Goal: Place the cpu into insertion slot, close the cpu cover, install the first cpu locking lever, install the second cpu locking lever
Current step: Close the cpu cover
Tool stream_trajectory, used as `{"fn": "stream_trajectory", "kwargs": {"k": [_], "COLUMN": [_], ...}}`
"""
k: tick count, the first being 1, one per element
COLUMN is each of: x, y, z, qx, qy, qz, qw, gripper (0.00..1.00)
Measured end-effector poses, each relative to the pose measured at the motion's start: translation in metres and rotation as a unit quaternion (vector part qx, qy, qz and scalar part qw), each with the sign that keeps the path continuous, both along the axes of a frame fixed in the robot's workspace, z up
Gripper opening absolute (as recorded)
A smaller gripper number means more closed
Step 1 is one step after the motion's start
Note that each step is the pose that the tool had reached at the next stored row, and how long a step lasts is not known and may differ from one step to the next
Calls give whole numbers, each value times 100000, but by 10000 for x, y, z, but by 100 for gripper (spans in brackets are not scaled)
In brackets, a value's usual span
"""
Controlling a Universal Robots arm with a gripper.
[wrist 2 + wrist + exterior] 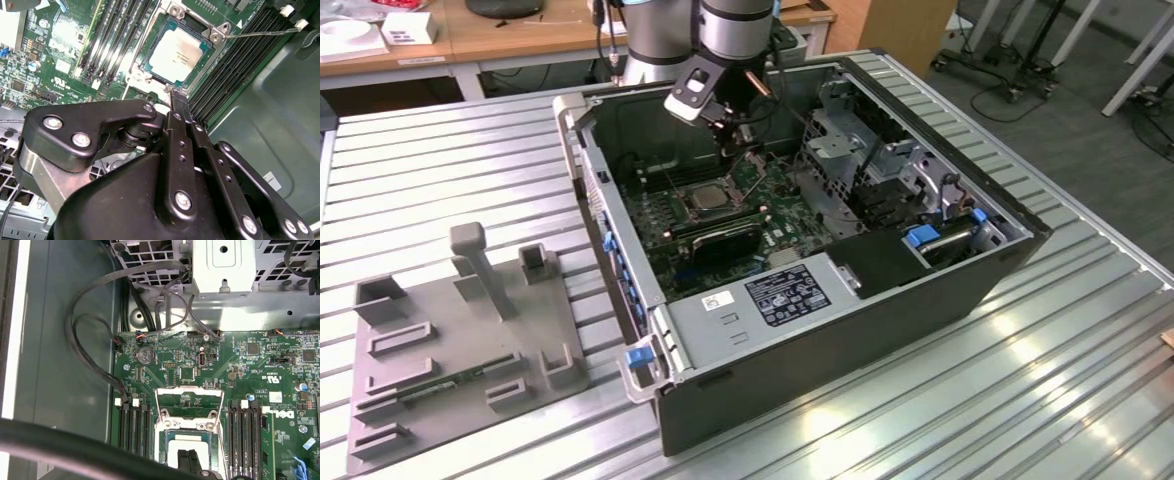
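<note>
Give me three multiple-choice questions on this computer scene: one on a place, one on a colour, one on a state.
1. Where is the cpu? A on the grey fixture plate; B in the insertion slot; C on the metal table.
2. What colour is the circuit board? A green; B red; C white.
3. How is the cpu cover? A shut flat; B raised open; C missing.
Answers: B, its silvery face sits inside the socket rim; A, green shows all around the slot; B, its frame stands tilted up at the slot's edge.
</note>
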State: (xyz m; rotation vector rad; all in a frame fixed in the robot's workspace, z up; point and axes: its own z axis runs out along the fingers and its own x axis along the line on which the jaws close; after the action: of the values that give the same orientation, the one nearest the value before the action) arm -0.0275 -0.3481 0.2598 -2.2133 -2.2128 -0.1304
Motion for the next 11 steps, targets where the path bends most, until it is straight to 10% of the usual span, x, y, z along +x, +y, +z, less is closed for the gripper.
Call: {"fn": "stream_trajectory", "kwargs": {"k": [11], "x": [23], "y": [0], "z": [0], "qx": [1], "qy": [1], "qz": [-8], "qw": [100000], "gripper": [10]}}
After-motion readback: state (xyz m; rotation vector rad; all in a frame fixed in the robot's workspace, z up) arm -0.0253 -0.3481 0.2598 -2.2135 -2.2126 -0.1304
